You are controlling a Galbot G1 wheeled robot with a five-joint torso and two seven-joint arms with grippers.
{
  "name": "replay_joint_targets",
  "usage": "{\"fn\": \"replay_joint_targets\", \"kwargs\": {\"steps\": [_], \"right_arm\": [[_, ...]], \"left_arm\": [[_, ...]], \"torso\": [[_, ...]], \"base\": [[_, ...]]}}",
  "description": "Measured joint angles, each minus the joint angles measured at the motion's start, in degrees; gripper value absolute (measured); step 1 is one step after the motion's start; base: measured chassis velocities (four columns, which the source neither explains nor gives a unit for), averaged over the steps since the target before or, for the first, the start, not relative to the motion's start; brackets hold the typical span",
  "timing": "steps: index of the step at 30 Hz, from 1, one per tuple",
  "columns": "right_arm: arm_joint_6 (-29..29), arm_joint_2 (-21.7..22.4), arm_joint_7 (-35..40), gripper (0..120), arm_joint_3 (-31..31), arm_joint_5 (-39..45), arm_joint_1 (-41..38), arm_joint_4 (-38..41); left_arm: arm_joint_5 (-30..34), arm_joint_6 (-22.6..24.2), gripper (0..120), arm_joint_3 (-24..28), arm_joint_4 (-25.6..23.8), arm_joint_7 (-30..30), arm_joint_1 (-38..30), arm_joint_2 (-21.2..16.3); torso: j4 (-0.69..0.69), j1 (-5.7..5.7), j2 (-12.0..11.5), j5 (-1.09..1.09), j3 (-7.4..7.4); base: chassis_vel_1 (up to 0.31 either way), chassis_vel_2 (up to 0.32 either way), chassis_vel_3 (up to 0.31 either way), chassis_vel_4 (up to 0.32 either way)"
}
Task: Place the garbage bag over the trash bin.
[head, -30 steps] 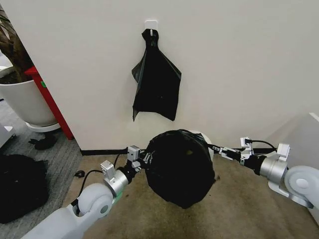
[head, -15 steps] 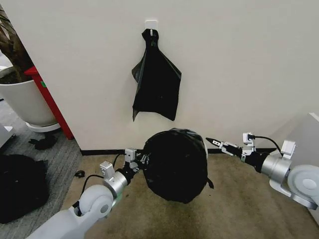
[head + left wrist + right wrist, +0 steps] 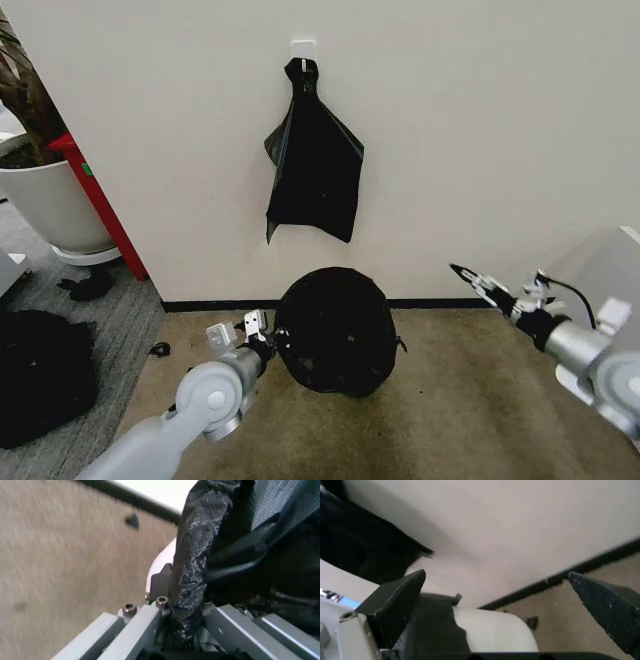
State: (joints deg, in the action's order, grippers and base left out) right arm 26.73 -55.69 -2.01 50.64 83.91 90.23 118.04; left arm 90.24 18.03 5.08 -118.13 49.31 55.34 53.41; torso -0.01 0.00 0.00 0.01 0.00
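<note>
The left gripper (image 3: 266,338) is pinching a fold of the garbage bag (image 3: 333,330) tight between its fingers (image 3: 160,583), right at the bag's left side. The bag is sitting draped over the trash bin (image 3: 162,560), which is held off the floor near the wall. The right gripper (image 3: 470,278) is hanging wide open and empty, well apart to the right.

Tan carpet floor (image 3: 470,400); bagged trash bin (image 3: 159,560) is held above it near the wall.

Bare carpet (image 3: 470,400) lies open right of the bagged trash bin (image 3: 335,330); wall (image 3: 480,150) close behind.
</note>
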Motion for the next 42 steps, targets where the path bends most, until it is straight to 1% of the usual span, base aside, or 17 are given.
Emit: {"fn": "replay_joint_targets", "kwargs": {"steps": [2,3,5,8,10,11,13,15,17,23,31,36,37,38,40,41,42], "right_arm": [[-0.28,-2.21,-0.9,100,0.36,-2.13,1.68,-0.03],[-0.28,-2.21,-0.9,100,0.36,-2.13,1.68,-0.03],[-0.72,-3.95,-1.66,100,0.49,-4.04,3.14,-0.03],[-1.41,-5.46,-2.6,100,0.47,-6.41,4.23,-0.03],[-1.92,-6.19,-3.55,100,0.38,-8.11,4.71,-0.05],[-1.92,-6.19,-3.55,100,0.38,-8.11,4.71,-0.05],[-2.48,-6.92,-4.27,100,0.28,-9.38,5.13,-0.19],[-2.72,-7.38,-4.6,100,0.24,-9.74,5.47,-0.27],[-2.89,-7.55,-4.96,100,0.24,-9.96,5.67,-0.31],[-3.0,-7.37,-5.08,100,0.37,-9.79,5.61,-0.3],[-3.02,-6.97,-5.08,100,0.4,-9.42,5.26,-0.26],[-3.03,-6.71,-4.93,100,0.52,-9.05,5.21,-0.1],[-3.04,-6.65,-4.87,100,0.6,-9.02,5.19,-0.07],[-3.03,-6.6,-4.82,100,0.63,-8.97,5.16,-0.01],[-3.04,-6.58,-4.81,100,0.63,-8.96,5.14,0.02],[-3.04,-6.54,-4.7,100,0.66,-8.94,5.1,0.14],[-3.03,-6.51,-4.61,100,0.66,-8.89,5.09,0.23]], "left_arm": [[4.42,1.21,0,1.75,-0.01,3.78,-2.29,1.37],[4.42,1.21,0,1.75,-0.01,3.78,-2.29,1.37],[7.45,2.98,0,3.92,0.7,8.26,-4.77,3.05],[8.2,4.53,0,7.19,2.35,13.72,-7.24,5.06],[6.38,4.99,0,9.27,3.25,15.02,-8.12,5.84],[6.38,4.99,0,9.27,3.25,15.02,-8.12,5.84],[2.64,5.16,0,11.38,4.19,14.63,-8.51,6.07],[0.94,5.16,0,12.52,4.9,14.19,-8.65,6.35],[0.19,5.13,0,12.9,5.7,13.38,-8.54,6.84],[-0.71,5.05,0,12.86,7.81,12.48,-8.12,8.0],[-0.23,5.09,0,12.24,8.91,12.46,-7.73,8.71],[-1.34,5.8,1,11.7,9.68,12.13,-6.97,8.64],[-1.1,6.07,3,11.32,9.64,11.96,-6.77,8.54],[-0.93,6.25,8,11.04,9.6,11.85,-6.62,8.49],[-0.87,6.31,10,10.92,9.58,11.8,-6.54,8.48],[-0.77,6.42,16,10.47,9.58,11.71,-6.27,8.41],[-0.75,6.45,19,10.2,9.57,11.66,-6.11,8.39]], "torso": [[0.0,0.0,0.0,-0.01,0.0],[0.0,0.0,0.0,-0.01,0.0],[-0.01,0.0,0.0,-0.01,0.0],[0.01,0.0,0.0,-0.01,0.0],[0.0,0.0,0.0,-0.01,0.0],[0.0,0.0,0.0,-0.01,0.0],[0.0,0.0,0.0,-0.01,0.0],[0.02,0.0,0.0,0.01,0.0],[0.01,0.0,0.0,-0.02,0.0],[0.02,0.0,0.0,-0.01,0.0],[0.02,0.0,0.0,-0.01,0.0],[0.02,0.0,0.0,-0.02,0.0],[0.02,0.0,0.0,-0.02,0.0],[0.01,0.0,0.0,-0.01,0.0],[0.01,0.0,0.0,-0.01,0.0],[0.01,0.0,0.0,-0.02,0.0],[0.01,0.0,0.0,-0.02,0.0]], "base": [[0.0,0.0,0.0,0.0],[0.0,0.0,0.0,0.0],[0.0,0.0,0.0,0.0],[0.0,0.0,0.0,0.0],[0.0,0.0,0.0,0.0],[0.0,0.0,0.0,0.0],[0.0,0.0,0.0,0.0],[0.0,0.0,0.0,0.0],[0.0,0.0,0.0,0.0],[0.0,0.0,0.0,0.0],[0.0,0.0,0.0,0.0],[0.0,0.0,0.0,0.0],[0.0,0.0,0.0,0.0],[0.0,0.0,0.0,0.0],[0.0,0.0,0.0,0.0],[0.0,0.0,0.0,0.0],[0.0,0.0,0.0,0.0]]}}
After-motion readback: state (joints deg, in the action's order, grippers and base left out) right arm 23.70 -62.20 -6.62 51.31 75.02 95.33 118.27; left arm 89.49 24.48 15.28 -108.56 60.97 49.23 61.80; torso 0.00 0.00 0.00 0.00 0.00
